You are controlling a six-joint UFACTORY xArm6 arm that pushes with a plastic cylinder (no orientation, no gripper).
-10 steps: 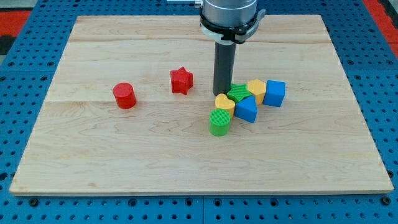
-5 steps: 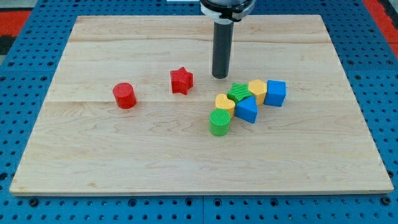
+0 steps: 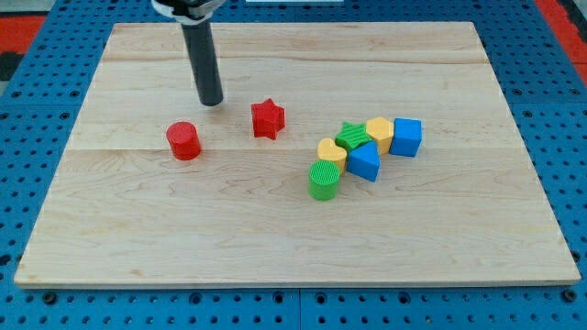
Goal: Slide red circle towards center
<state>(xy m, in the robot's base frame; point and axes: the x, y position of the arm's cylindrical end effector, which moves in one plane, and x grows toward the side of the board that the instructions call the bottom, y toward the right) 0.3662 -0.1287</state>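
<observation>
The red circle (image 3: 183, 140) is a short red cylinder on the left part of the wooden board (image 3: 293, 229). My tip (image 3: 211, 102) is the lower end of a dark rod, above and slightly right of the red circle in the view, with a small gap between them. A red star (image 3: 268, 119) lies right of my tip. Nothing touches the red circle.
A cluster sits right of the board's middle: a green cylinder (image 3: 324, 180), a yellow block (image 3: 332, 151), a green star (image 3: 352, 137), a blue block (image 3: 363, 161), a second yellow block (image 3: 379, 133) and a blue cube (image 3: 405, 137).
My tip has moved from beside the cluster far to the view's left, past the red star, to just above the red circle. No block has moved.
</observation>
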